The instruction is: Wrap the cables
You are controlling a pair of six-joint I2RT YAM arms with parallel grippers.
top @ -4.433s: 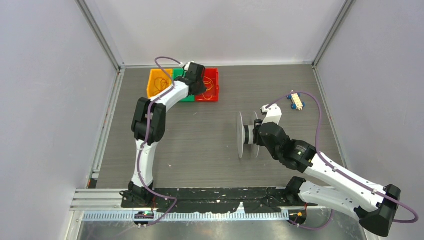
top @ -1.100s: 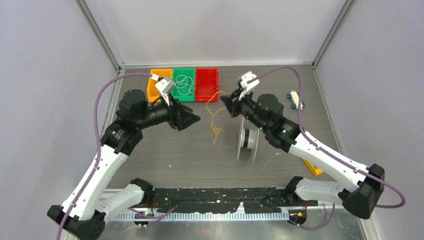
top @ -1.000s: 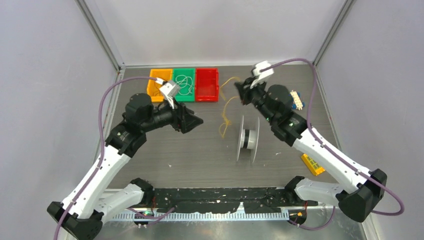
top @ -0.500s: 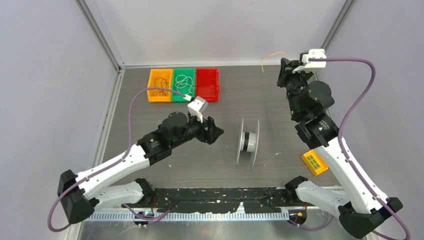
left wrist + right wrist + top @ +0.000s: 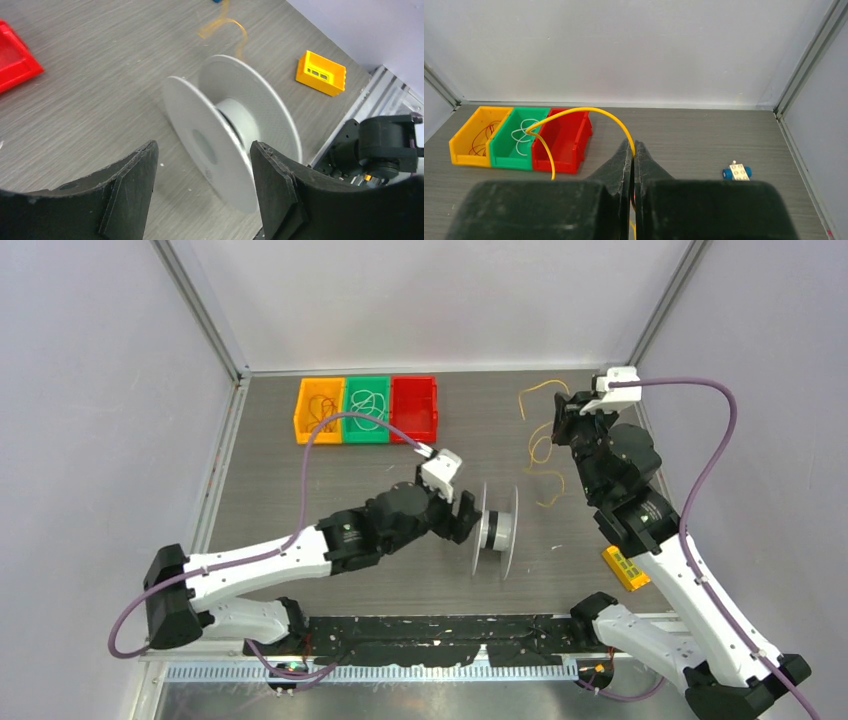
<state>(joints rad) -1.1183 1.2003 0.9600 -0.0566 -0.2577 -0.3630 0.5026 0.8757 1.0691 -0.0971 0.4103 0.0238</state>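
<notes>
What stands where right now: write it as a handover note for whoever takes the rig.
Left gripper: open, facing the upright white spool, not gripping it.
Right gripper: shut on the yellow wire, towards the table's far right; the rest hangs in loose loops.
Done: wire in hand, clear of the bins.
Left: nothing visibly wound on the spool's hub; bring the wire over and wrap it.

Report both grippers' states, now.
Left gripper: open, empty, facing the white spool.
Right gripper: shut on the yellow wire.
</notes>
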